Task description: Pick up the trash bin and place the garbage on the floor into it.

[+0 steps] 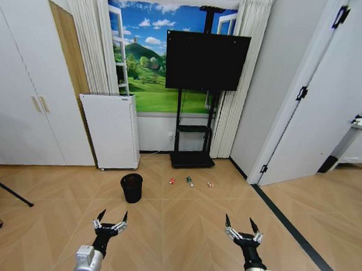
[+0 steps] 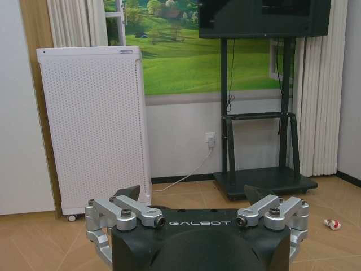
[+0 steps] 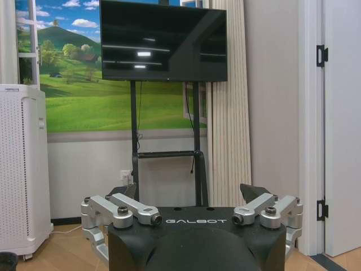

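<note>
Standing on the wood floor [image 1: 182, 233], the trash bin [image 1: 131, 187] and the garbage lie ahead of both grippers, untouched.

The small black bin sits upright just in front of the white perforated appliance [image 1: 111, 130], a little to its right. Right of the bin, three litter items lie in a row before the TV stand [image 1: 192, 154]: a little red can [image 1: 172, 181], a clear bottle with a green label [image 1: 190, 181], and a red-and-white wrapper [image 1: 210, 185], each apart from the others. The left gripper [image 1: 110, 218] hangs low near the robot, jaws spread wide and holding nothing; the right gripper [image 1: 240, 226] hangs level with it, jaws likewise apart and empty. Both are well short of the bin and litter.
</note>
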`<state>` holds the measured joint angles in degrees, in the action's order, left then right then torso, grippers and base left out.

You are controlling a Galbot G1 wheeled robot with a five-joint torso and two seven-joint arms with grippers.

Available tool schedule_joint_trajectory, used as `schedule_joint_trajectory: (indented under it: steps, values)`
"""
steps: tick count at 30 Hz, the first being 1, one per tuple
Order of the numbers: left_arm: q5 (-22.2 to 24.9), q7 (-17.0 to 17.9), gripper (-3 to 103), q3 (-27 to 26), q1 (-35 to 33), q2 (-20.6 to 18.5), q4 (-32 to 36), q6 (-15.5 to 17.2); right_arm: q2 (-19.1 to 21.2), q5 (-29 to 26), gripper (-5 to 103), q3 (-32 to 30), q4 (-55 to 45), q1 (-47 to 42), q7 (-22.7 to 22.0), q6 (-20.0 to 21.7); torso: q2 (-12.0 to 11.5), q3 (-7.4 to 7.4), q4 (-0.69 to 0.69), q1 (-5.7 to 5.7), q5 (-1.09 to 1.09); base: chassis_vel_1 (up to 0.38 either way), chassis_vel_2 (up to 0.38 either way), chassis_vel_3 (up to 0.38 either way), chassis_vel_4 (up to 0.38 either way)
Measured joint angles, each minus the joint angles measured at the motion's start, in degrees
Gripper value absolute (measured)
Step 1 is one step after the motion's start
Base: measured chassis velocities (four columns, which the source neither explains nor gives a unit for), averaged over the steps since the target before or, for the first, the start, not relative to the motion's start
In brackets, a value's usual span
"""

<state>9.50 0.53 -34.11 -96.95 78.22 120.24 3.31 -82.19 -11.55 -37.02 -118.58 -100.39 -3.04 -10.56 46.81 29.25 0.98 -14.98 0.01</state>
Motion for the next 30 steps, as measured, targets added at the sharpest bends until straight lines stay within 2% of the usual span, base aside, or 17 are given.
schedule_joint_trajectory:
  steps: [6, 17, 30]
  values:
    - [-0.96, -0.23, 100, -0.21, -0.89, 1.06, 0.2, -0.19, 0.52, -0.46, 100, -0.35, 0.18, -0.07, 0.08, 1.35, 0.0, 0.0, 0.0, 0.0, 0.0, 0.0, 0.0, 0.0, 0.0]
    - [-1.65, -0.36, 100, -1.38, -2.9, 2.21, 1.33, -0.73, 1.54, -1.41, 100, -0.01, 1.45, 0.46, 0.36, 1.01, 0.01, 0.0, 0.0, 0.01, 0.0, -0.026, 0.02, 0.035, -0.017]
    - [-1.18, -0.41, 100, -2.75, -4.02, 1.97, 1.88, -1.0, 1.82, -1.72, 100, 0.72, 2.31, 0.96, 0.29, 0.89, -0.01, 0.02, -0.01, -0.01, -0.02, -0.194, 0.186, 0.203, -0.206]
